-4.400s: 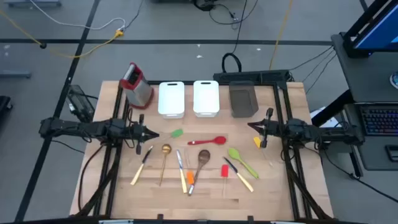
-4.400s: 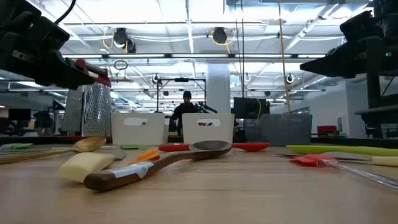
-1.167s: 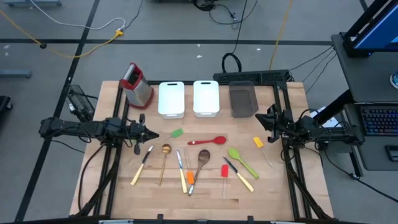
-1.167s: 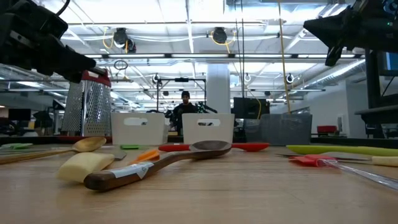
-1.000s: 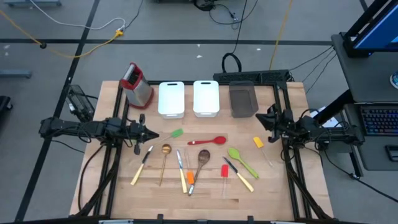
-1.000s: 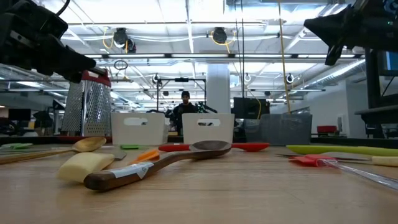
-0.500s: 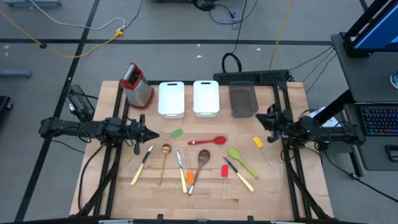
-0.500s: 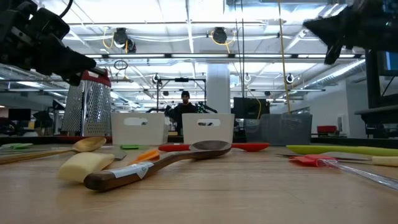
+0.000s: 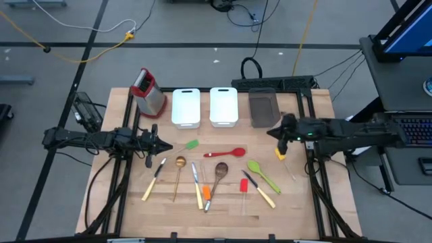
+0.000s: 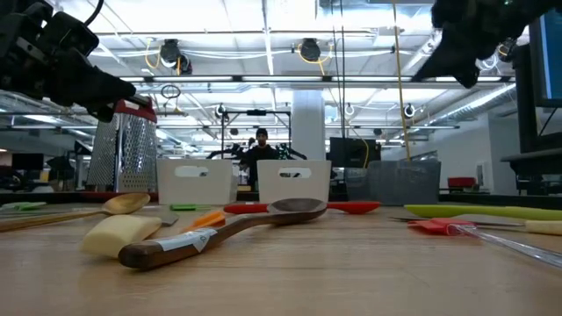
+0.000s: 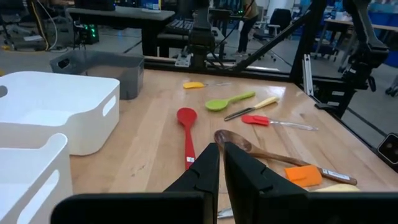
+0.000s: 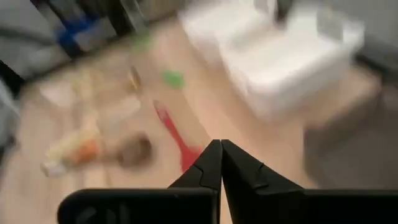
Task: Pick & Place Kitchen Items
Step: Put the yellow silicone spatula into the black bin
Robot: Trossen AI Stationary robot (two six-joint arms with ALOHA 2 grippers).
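dark right pincer (image 9: 276, 133) closed, empty, above yellow spatula (image 9: 280, 154); left pincer (image 9: 164, 145) closed, empty.

High view straight down over whole bench (image 9: 169, 209), low view level at bench-top, 2 wrist views close, all sharing bench

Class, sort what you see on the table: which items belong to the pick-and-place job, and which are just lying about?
Job items:
red spoon
wooden spoon
gold spoon
green spoon
yellow spatula

Lying about:
box grater
two white trays
grey tray
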